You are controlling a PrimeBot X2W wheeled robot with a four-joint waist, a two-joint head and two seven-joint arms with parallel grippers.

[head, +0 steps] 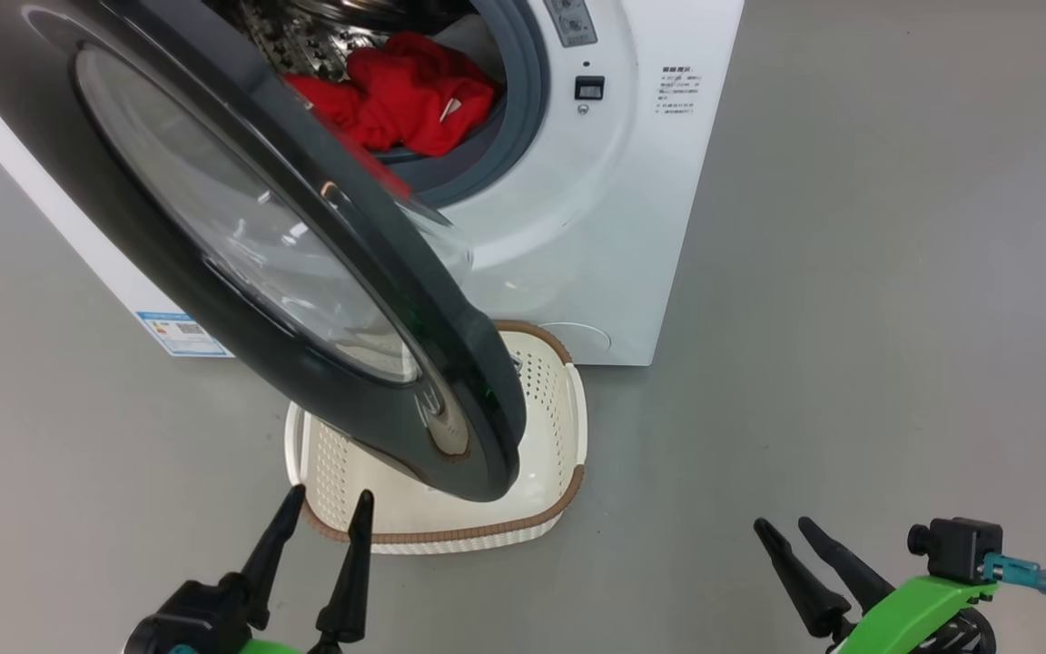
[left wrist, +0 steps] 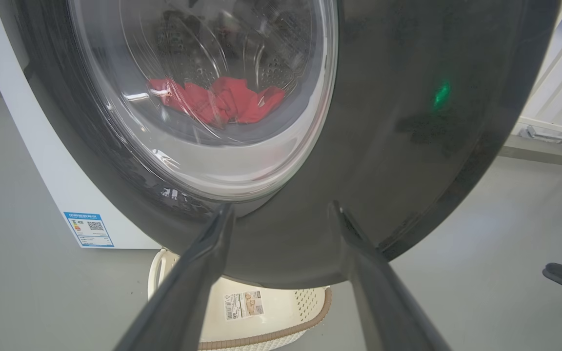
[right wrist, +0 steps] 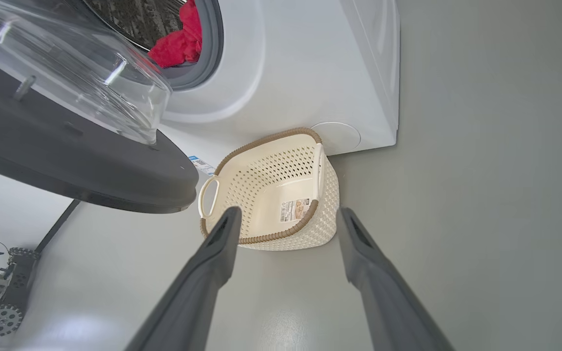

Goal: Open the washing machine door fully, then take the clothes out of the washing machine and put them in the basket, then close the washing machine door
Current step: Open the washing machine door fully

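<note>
My left gripper (head: pixel 330 495) sits low at my left, both fingers spread wide and empty, tips over the near left corner of the basket (head: pixel 570 400). In its wrist camera the fingers point straight at the dark lower rim of the washing machine door (head: pixel 305 272); they are close, but I cannot tell whether they touch it.

The door stands part-way out from its hinge on my left, its free edge hanging above the basket. I judge it not fully open, so that step comes first. It is a stiff, heavy piece that turns only on its hinge, and the glossy rim will be slick under hard fingers. I would press flat on the rim near the free edge, or hook behind that edge, and keep off the bulging glass.

The basket stands empty on the floor (head: pixel 850 318), hard against the foot of the washing machine (head: pixel 577 227). It looks light and would skate if nudged.

The clothes (head: pixel 405 95) lie bunched at the front lip of the drum, resting on the grey ring. They look soft, limp and light, and are likely to trail and catch there, so I would pinch the highest fold.

My right gripper (head: pixel 782 524) hangs low at my right, fingers apart, holding nothing, well clear of the machine.
</note>
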